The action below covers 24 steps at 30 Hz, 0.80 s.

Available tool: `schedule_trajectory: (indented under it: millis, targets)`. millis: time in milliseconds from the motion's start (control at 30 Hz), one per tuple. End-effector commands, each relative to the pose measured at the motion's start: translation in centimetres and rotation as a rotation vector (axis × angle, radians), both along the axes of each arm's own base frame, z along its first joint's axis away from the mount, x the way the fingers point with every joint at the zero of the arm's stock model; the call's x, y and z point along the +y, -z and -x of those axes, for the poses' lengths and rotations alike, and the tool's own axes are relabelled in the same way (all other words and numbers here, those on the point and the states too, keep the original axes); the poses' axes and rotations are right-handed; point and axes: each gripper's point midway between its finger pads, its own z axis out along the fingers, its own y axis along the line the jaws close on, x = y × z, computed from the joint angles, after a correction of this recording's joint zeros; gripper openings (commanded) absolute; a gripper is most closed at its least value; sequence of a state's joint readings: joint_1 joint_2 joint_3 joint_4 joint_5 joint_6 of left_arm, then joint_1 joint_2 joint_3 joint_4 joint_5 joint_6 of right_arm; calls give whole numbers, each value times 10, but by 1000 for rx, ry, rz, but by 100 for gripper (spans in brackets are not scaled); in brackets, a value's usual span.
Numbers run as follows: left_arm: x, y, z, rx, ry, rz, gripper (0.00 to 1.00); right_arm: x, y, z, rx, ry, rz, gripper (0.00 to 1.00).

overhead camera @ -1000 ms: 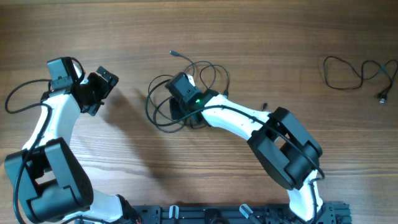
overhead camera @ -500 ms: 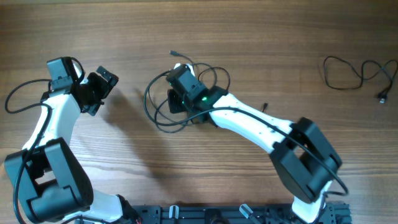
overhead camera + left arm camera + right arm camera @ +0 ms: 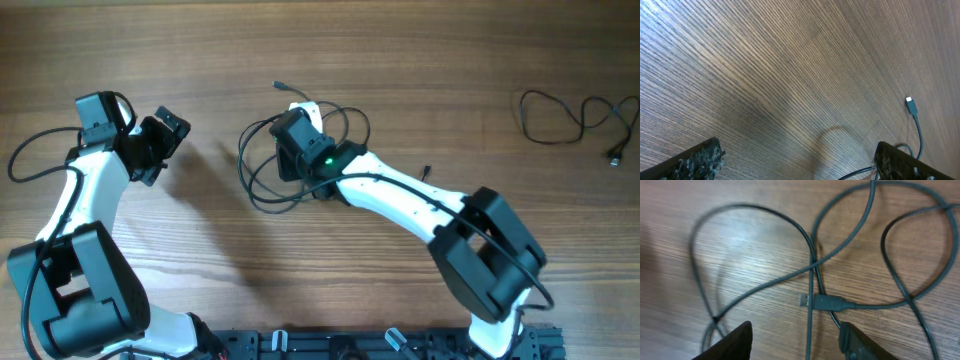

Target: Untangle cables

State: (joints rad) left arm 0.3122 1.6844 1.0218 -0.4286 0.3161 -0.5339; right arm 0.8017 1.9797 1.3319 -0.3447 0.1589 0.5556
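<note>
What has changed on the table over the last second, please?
The right arm stretched out, its elbow swinging right and toward the near edge. The right pincer edged toward the far side above the tangled cables, whose left loop shifted slightly. That pincer is open, holding nothing. The left pincer, open, and the separate cable at far right stayed put.

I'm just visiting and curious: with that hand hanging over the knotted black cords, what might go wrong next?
The right hand is open over strands of the tangled cables that cross closely; closing there might pinch two and tighten the knot. The plug lies against a crossing strand, so pulling could snag it. The left hand, open, hangs off to the side, so nothing pins the bundle and it may just drag along.
</note>
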Motion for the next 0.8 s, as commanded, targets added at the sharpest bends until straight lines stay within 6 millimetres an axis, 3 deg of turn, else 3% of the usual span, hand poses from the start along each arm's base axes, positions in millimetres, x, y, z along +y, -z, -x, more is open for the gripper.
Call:
schedule_trajectory:
  millis: [0, 267, 767]
  targets:
    - [-1, 4, 2, 11, -4, 5, 100, -5, 29, 0, 27, 8, 45, 59]
    - [-1, 4, 2, 11, -4, 5, 100, 5, 49, 1, 55, -18, 15, 60]
    - [-1, 4, 2, 11, -4, 5, 100, 6, 52, -1, 51, -19, 13, 50]
